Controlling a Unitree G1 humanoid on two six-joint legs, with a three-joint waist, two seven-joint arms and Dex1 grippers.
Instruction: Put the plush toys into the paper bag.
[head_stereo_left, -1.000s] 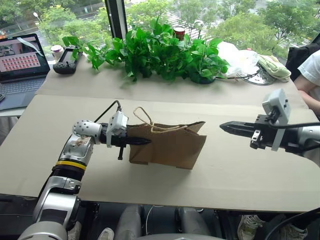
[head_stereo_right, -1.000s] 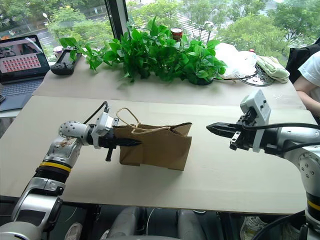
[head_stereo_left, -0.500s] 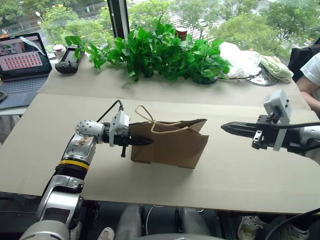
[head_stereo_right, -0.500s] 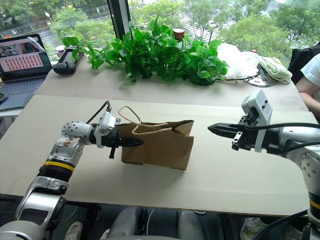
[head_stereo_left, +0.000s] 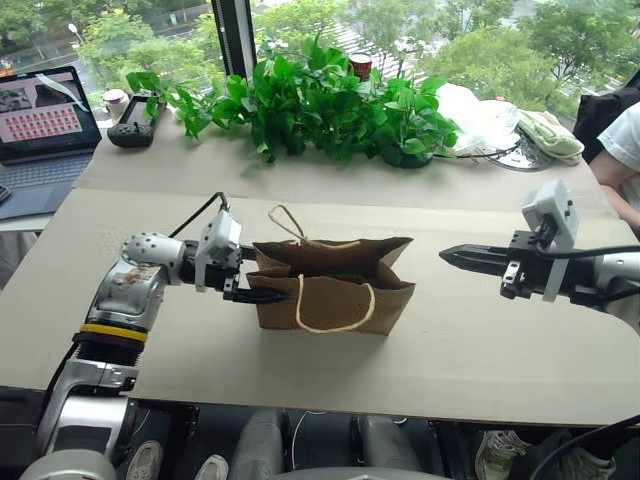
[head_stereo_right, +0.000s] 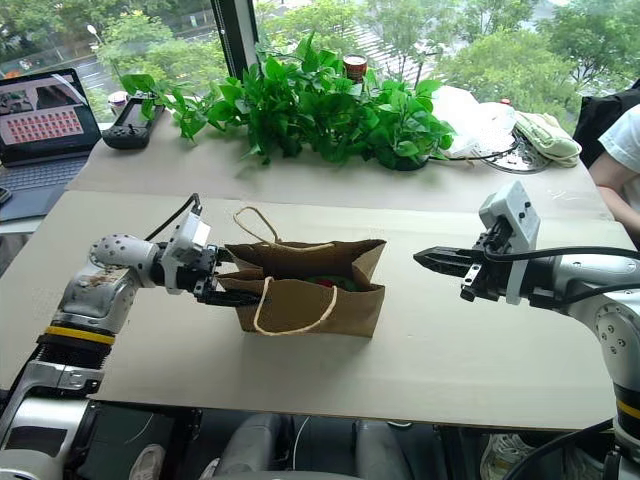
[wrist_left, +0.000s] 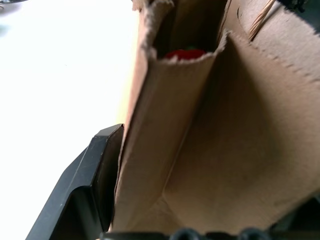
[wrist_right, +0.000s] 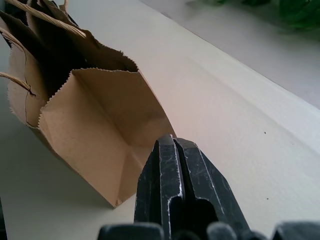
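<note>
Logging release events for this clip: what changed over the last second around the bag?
The left end effector opened and let go of the bag, easing back toward the robot's left. The bag settled upright with its mouth open, one handle now hanging down its front, and a red toy shows inside. The right end effector stayed shut and hovering to the bag's right.

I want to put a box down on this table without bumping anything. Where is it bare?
Bare: the table between the paper bag and the right tool, and the near strip in front of the bag. Also the left end, behind the left tool. Crowded: the far edge, with potted plants, laptop and white plastic bag.
</note>
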